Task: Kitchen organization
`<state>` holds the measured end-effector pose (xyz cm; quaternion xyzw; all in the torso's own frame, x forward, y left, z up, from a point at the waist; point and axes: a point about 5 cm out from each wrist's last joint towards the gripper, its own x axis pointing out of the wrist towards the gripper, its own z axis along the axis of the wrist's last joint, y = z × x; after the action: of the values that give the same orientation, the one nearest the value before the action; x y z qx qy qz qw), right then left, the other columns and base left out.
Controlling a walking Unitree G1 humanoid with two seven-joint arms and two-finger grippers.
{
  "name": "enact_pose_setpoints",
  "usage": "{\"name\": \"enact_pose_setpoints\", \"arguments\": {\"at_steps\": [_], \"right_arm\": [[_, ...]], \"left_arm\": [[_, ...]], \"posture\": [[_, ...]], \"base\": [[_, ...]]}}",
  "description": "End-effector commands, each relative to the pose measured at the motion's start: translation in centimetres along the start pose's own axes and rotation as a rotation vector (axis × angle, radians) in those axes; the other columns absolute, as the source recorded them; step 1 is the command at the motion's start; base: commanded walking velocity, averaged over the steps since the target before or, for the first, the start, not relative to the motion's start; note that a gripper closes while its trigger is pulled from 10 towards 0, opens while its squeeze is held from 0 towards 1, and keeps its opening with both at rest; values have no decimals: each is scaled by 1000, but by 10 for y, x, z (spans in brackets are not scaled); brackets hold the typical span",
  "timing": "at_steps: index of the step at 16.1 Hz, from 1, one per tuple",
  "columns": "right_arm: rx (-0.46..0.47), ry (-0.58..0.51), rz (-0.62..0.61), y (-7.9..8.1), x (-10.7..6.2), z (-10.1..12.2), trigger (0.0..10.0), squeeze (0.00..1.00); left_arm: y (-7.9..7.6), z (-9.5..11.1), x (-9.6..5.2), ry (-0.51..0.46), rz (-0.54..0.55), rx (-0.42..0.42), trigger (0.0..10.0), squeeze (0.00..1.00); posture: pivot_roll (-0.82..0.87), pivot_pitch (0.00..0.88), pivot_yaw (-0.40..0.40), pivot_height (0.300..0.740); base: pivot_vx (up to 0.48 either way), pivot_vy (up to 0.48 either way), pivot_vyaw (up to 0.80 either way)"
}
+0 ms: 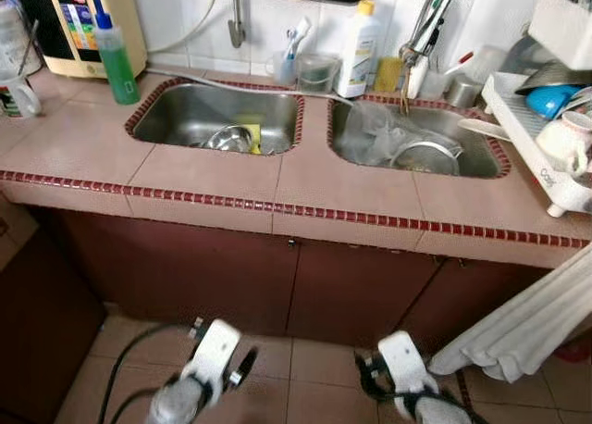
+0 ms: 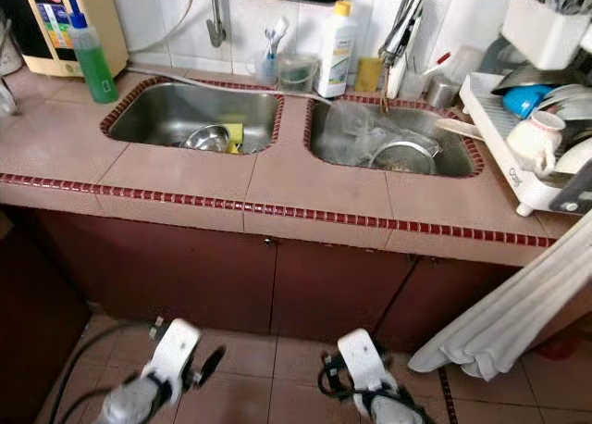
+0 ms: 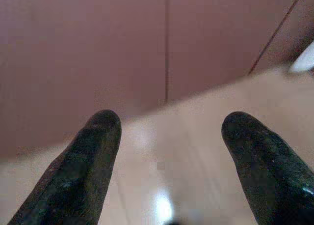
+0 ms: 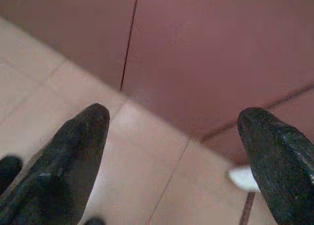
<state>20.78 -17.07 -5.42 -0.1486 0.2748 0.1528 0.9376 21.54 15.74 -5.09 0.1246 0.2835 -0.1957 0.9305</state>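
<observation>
A pink tiled counter (image 1: 213,179) holds two steel sinks. The left sink (image 1: 176,105) contains a steel bowl (image 1: 228,139) and a yellow sponge (image 1: 251,133). In the right sink (image 1: 481,160) lie a steel strainer (image 1: 427,155) and clear plastic (image 1: 375,128). Both arms hang low in front of the dark red cabinet doors (image 1: 231,276), above the floor tiles. My left gripper (image 3: 167,124) is open with nothing between its fingers. My right gripper (image 4: 179,119) is open too, pointing at the foot of the cabinet.
A green soap bottle (image 1: 117,58) and a water dispenser (image 1: 79,21) stand at the back left. A white bottle (image 1: 358,49) stands between the sinks. A white dish rack (image 1: 523,132) with a mug (image 1: 564,142) sits at the right. White cloth (image 1: 532,322) hangs below it.
</observation>
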Motion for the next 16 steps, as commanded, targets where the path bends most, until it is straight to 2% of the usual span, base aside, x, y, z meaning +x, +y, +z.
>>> {"name": "enact_pose_setpoints", "arguments": {"at_steps": [1, 4, 5, 8, 10, 16], "right_arm": [[12, 80, -22, -3, -5, -15, 10000, 0], [17, 196, -24, 1, -15, -39, 10000, 0], [62, 258, -47, 1, -22, -51, 10000, 0], [194, 387, -127, 3, -40, -78, 10000, 0], [250, 410, -153, 6, -43, -83, 10000, 0], [266, 390, -141, 14, -36, -76, 10000, 0]], "left_arm": [[1, -16, -4, 88, 24, -9, 10000, 0], [-5, -39, -13, 191, 29, -12, 10000, 0], [-9, -44, -15, 213, 19, -34, 10000, 0], [-15, -57, -20, 286, 16, -22, 10000, 0], [-14, -59, -21, 295, 27, -21, 10000, 0], [-13, -58, -20, 301, 18, -22, 10000, 0]], "posture": [[-52, 0, -67, 740], [-56, 0, -66, 740], [-59, 0, -64, 740], [-60, 0, -62, 740], [-60, 0, -58, 740], [-63, 0, -45, 740]], "base": [[0, 0, 0], [0, 0, 0], [0, 0, 0], [0, 0, 0], [0, 0, 0], [0, 0, 0]]}}
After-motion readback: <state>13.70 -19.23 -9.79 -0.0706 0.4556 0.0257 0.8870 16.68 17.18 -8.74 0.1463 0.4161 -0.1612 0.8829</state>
